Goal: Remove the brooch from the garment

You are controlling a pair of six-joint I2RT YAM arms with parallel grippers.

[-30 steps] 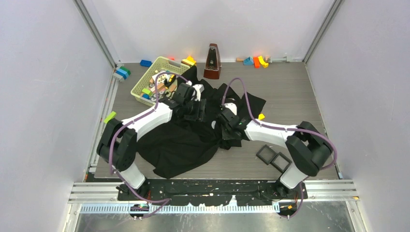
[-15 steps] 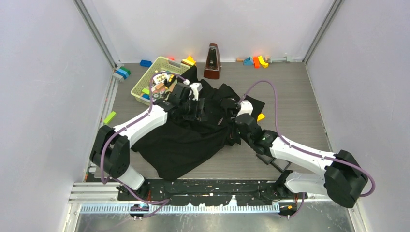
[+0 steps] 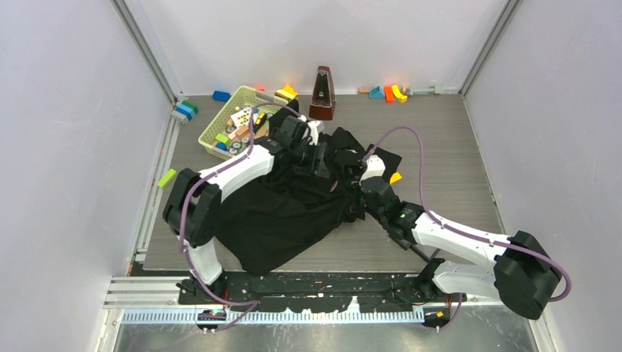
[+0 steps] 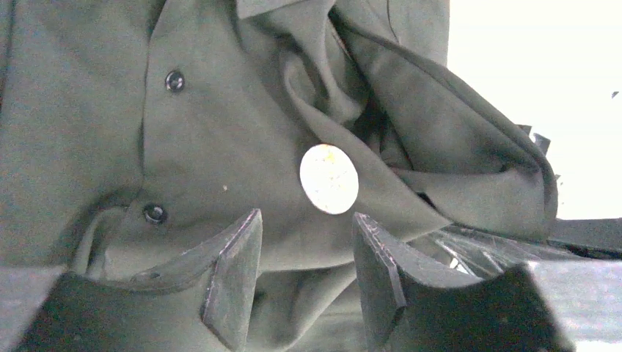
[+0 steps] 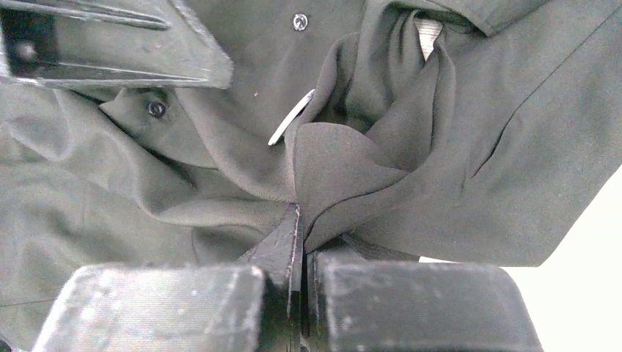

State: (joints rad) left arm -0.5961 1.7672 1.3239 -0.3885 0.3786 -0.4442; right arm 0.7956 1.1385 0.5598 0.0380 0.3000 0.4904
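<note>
On the grey bench (image 3: 440, 139) the black garment (image 3: 286, 213) lies bunched, my right pincer (image 5: 299, 220) pinching a fold near the brooch (image 4: 329, 178), my left pincer (image 4: 306, 220) spread just short of it; closing low, I risk nipping cloth too.

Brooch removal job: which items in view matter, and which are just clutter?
In the job:
- brooch, on the black garment
- left gripper, open just short of the brooch
- right gripper, shut on a garment fold

Lying about:
- basket of small parts
- metronome
- yellow block
- green block
- coloured blocks by the back wall
</note>
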